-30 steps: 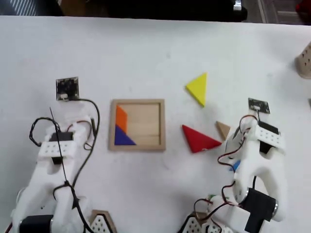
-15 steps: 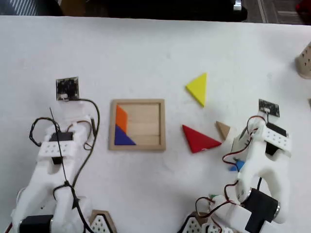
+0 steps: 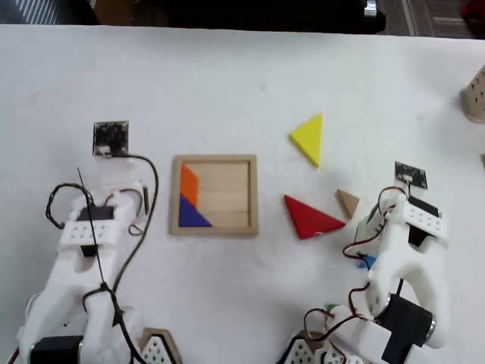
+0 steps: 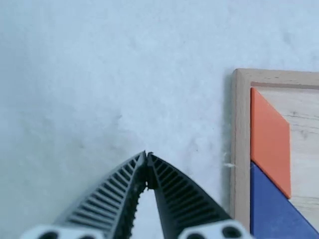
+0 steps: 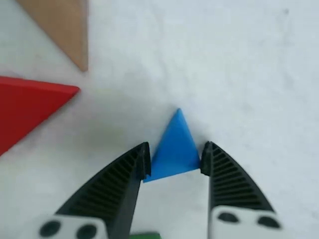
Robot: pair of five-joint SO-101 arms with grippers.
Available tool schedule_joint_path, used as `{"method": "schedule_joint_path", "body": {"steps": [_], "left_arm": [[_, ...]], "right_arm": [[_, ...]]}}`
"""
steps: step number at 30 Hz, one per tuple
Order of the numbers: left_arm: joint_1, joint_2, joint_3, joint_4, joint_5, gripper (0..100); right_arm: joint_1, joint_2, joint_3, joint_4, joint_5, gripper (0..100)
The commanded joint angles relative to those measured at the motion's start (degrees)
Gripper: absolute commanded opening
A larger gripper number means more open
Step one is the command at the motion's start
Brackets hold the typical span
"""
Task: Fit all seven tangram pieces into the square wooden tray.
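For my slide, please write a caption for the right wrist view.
Right gripper open around the blue triangle, beside the red triangle and the tan triangle.

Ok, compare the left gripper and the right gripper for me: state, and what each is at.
The left gripper is shut, while the right gripper is open. The left gripper holds nothing and sits over bare table beside the wooden tray. The right gripper straddles a small blue triangle, which lies between its fingers. Both have black ribbed fingers.
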Motion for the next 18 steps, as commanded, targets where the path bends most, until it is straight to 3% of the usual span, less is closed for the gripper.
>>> {"method": "schedule_joint_path", "body": {"steps": [1,18], "left_arm": [[0.7,-2.0,-0.5,-1.6,-0.4,3],[0.6,-2.1,-0.4,-1.2,-0.5,3]], "right_arm": [[-0.7,0.1,-0.4,-0.8,-0.6,16.9],[-9.2,0.0,-1.0,-1.1,6.3,11.5]]}}
